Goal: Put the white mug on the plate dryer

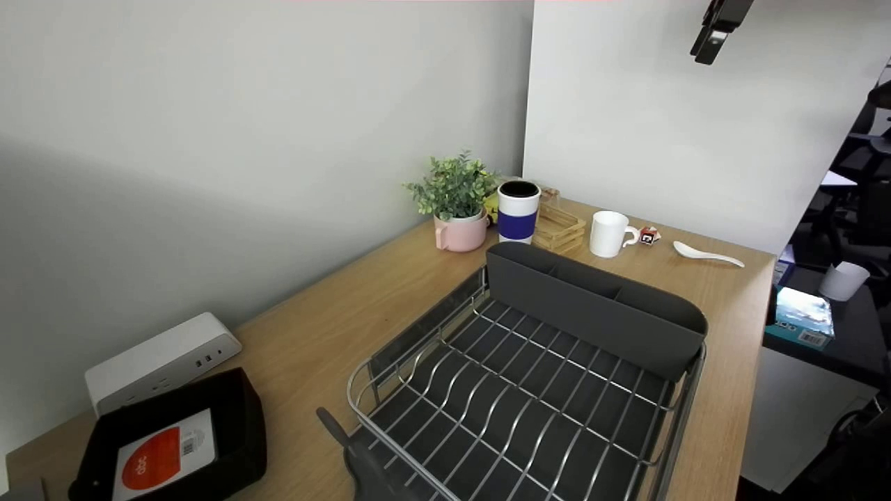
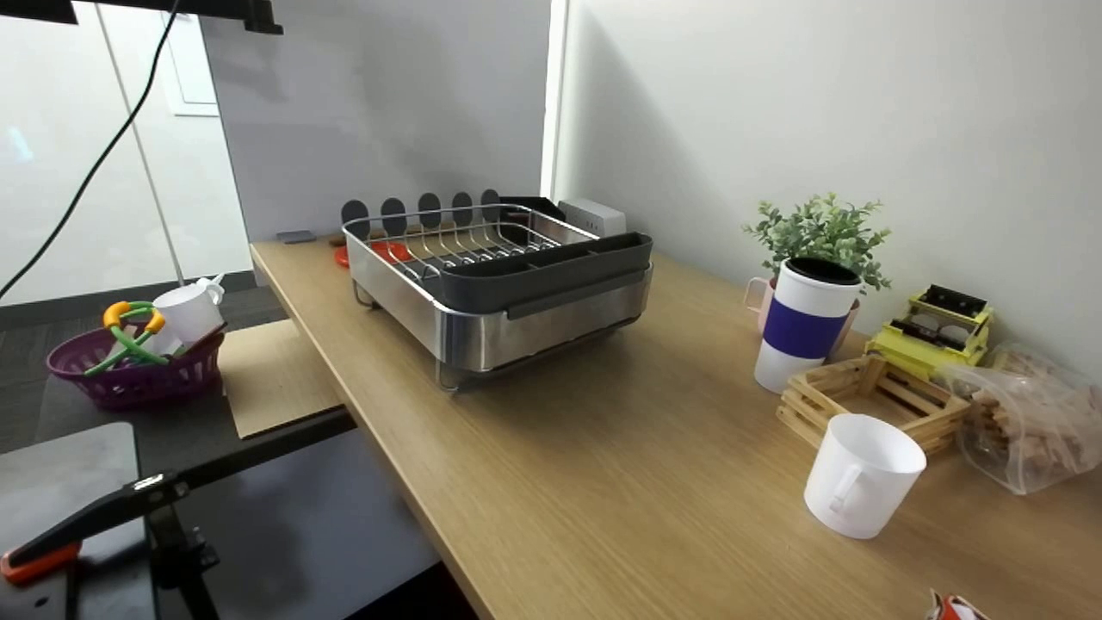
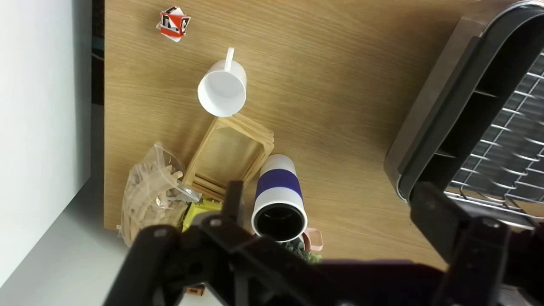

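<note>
In the foreground of an exterior view, the plate dryer (image 1: 515,396) is standing on the table (image 1: 299,341); beyond it the white mug (image 1: 608,234) is sitting upright, just beside a wooden crate (image 1: 557,240). A white spoon (image 1: 702,255), which only this view is showing, is lying farther along. The gripper (image 3: 329,197) is hanging high, pointing downward; the wrist view is showing its jaws spread wide.

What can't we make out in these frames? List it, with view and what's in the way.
Dish rack, near end: cut off by the bottom edge in an exterior view.
Yellow item: wrist view, partly hidden by the gripper.
Blue-banded tumbler, contents: wrist view, inside too dark.
Red-and-white item: cut off by the bottom edge in an exterior view.
</note>
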Tool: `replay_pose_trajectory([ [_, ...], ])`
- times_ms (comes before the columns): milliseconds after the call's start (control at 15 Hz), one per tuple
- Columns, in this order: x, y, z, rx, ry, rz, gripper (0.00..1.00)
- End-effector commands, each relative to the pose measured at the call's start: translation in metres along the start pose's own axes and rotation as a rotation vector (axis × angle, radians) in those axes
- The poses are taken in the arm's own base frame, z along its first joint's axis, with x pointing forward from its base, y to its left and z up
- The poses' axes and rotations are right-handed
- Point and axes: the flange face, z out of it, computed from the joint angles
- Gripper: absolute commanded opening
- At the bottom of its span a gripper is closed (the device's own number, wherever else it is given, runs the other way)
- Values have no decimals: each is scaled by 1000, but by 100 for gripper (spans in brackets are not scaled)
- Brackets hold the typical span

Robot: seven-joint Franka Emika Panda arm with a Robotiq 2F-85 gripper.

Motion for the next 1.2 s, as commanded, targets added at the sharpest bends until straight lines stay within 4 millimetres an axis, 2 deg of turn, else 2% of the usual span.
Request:
replay_pose_trajectory([
  [0,3,5,4,-11,18,-35,100],
  [200,6,19,17,-1,23,-68,100],
  [533,7,49,55,60,15,-111,100],
  [800,13,67,74,86,8,-170,100],
  [933,18,71,81,82,-8,-221,100],
  [1067,21,72,79,62,-10,-242,100],
  [1133,15,67,81,69,-11,-204,100],
])
